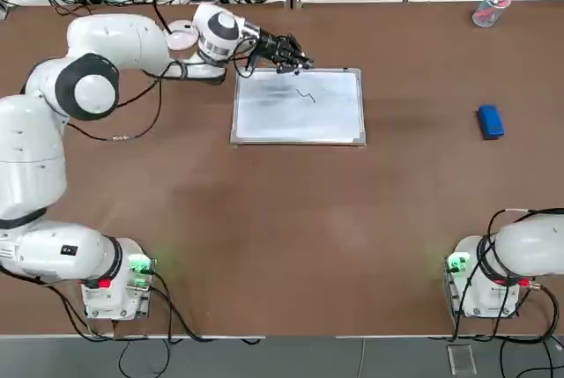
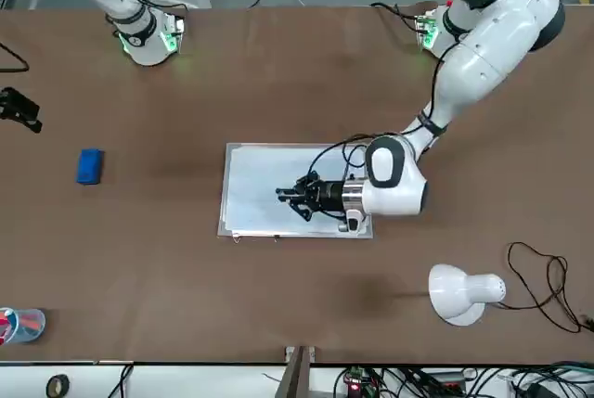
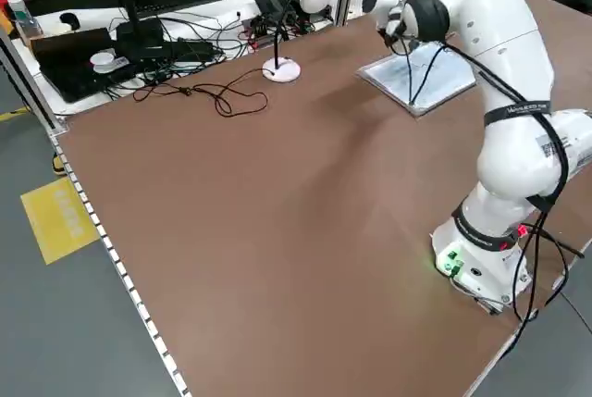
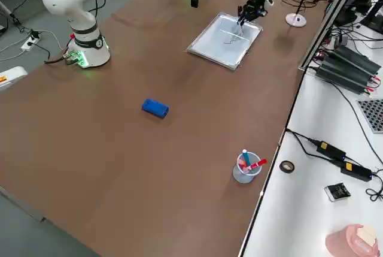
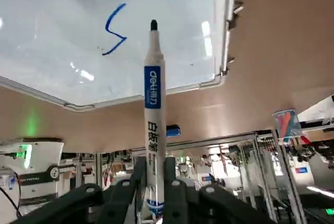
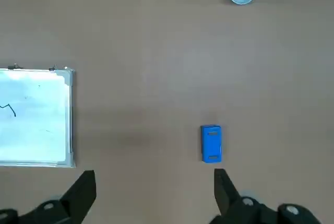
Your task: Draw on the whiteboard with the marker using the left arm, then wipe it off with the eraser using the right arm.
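Top view: the whiteboard (image 1: 298,118) lies upper centre, bearing a wavy line (image 1: 306,95); the eraser (image 1: 491,122) lies right of it. Left wrist view: the left gripper (image 5: 155,179), closed, grips the marker (image 5: 154,114), tip up. Right wrist view: the right gripper (image 6: 155,185), lower centre, stands wide open, holding nothing.

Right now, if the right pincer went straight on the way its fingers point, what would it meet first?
Probably the bare brown tabletop: the right pincer points down at it, open. The blue eraser looks off that line, though depth is hard to judge.
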You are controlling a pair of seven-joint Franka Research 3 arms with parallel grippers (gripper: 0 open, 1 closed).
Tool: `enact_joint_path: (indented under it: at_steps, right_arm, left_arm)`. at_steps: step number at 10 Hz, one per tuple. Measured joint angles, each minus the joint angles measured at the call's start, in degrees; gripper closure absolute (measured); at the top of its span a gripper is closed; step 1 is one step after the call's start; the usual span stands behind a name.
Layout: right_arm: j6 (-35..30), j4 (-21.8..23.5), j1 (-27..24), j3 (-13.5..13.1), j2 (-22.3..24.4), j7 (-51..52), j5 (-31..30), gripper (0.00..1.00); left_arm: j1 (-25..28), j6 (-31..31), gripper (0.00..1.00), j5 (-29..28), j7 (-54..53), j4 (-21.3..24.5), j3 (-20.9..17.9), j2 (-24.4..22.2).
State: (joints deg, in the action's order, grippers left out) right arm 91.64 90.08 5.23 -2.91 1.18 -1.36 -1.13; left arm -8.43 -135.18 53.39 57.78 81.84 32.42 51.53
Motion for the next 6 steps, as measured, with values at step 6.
enact_joint_path:
  at_steps: [6]
  right_arm:
    - [0.0, 1.4, -0.1, -0.6, 0.0, 6.4, 0.0, 0.0]
  left_arm:
    - [3.3, 11.9, 0.83, -26.8, 2.2, -0.1, -0.2, -7.6]
